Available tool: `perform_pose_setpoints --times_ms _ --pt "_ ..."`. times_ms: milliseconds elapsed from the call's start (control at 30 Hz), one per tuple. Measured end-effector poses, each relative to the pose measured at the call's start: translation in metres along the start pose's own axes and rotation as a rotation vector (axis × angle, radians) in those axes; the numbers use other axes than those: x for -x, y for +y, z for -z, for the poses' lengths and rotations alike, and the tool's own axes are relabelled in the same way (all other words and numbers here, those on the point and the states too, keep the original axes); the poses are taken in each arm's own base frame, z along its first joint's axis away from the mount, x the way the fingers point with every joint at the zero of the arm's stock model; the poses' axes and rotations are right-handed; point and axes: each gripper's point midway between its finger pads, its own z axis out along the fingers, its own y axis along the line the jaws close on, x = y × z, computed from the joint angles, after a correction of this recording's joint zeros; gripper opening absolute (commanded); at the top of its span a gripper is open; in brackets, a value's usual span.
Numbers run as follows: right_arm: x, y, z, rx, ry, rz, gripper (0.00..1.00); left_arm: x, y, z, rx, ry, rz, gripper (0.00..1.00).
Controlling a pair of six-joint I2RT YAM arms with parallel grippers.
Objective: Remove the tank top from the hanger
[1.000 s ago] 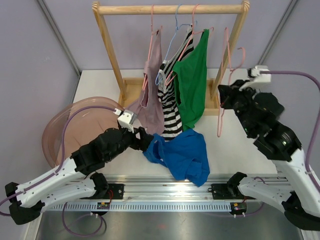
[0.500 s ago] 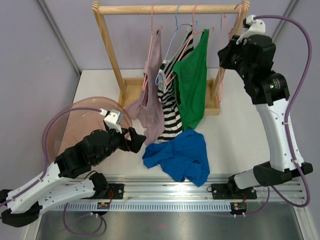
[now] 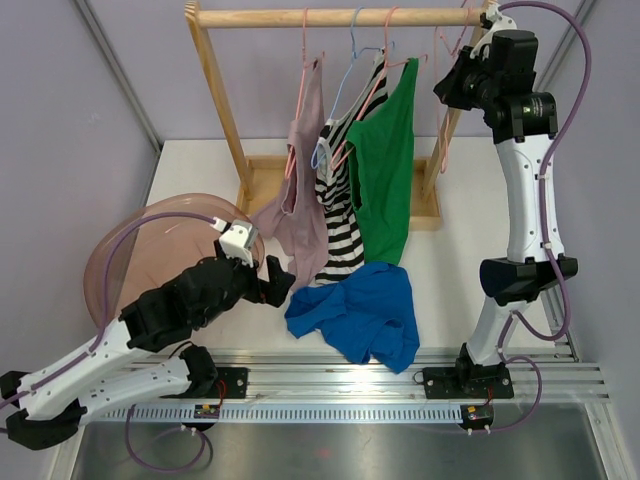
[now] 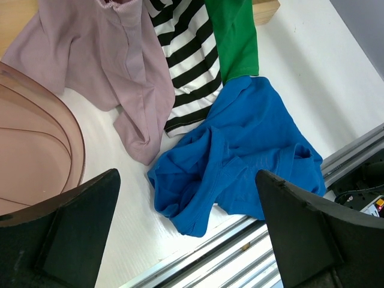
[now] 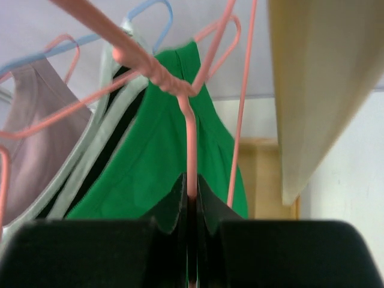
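- The crumpled blue fabric tank top is being left lying on the white table, just below the hem of the green sleeveless top hanging from the wooden clothes rack.
- The left hand is being held wide open just beside the tank top's left edge, with nothing gripped.
- The thin pink wire hanger is being pinched at its neck by the tightly closed right hand, high beside the rack's right post.
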Motion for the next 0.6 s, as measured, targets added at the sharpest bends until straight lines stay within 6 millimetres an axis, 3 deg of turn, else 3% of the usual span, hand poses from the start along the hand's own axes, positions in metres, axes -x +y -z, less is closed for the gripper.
perform_pose_setpoints --times_ms 100,133,167,233,300,333,367,467,600 --pt "-0.013 -0.004 -0.004 -0.002 0.039 -0.013 0.04 -0.002 -0.001 -0.003 -0.001 0.01 -0.003 0.99" --pt "-0.016 -0.005 -0.004 -0.005 0.05 -0.016 0.13 -0.002 -0.003 -0.004 -0.005 0.014 -0.005 0.99" --pt "-0.018 -0.006 -0.004 -0.006 0.053 -0.019 0.37 -0.003 -0.005 -0.006 -0.011 0.018 -0.005 0.99" --pt "-0.021 -0.006 -0.001 -0.009 0.06 -0.029 0.52 -0.004 -0.011 -0.01 -0.031 0.027 -0.006 0.99" --pt "-0.022 -0.006 0.002 -0.009 0.061 -0.032 0.75 -0.006 -0.021 -0.018 -0.056 0.041 -0.012 0.99" --pt "-0.022 -0.005 0.003 -0.01 0.062 -0.033 0.79 -0.008 -0.027 -0.023 -0.069 0.051 -0.017 0.99" --pt "-0.023 -0.005 0.006 -0.008 0.061 -0.032 0.95 -0.011 -0.033 -0.028 -0.082 0.062 -0.025 0.99" --pt "-0.029 -0.004 0.022 -0.005 0.069 -0.036 0.99 -0.025 -0.049 -0.044 -0.107 0.108 -0.055 0.99" --pt "-0.035 0.001 0.062 0.016 0.046 -0.035 1.0 -0.042 -0.072 -0.062 -0.149 0.148 -0.102 0.99"
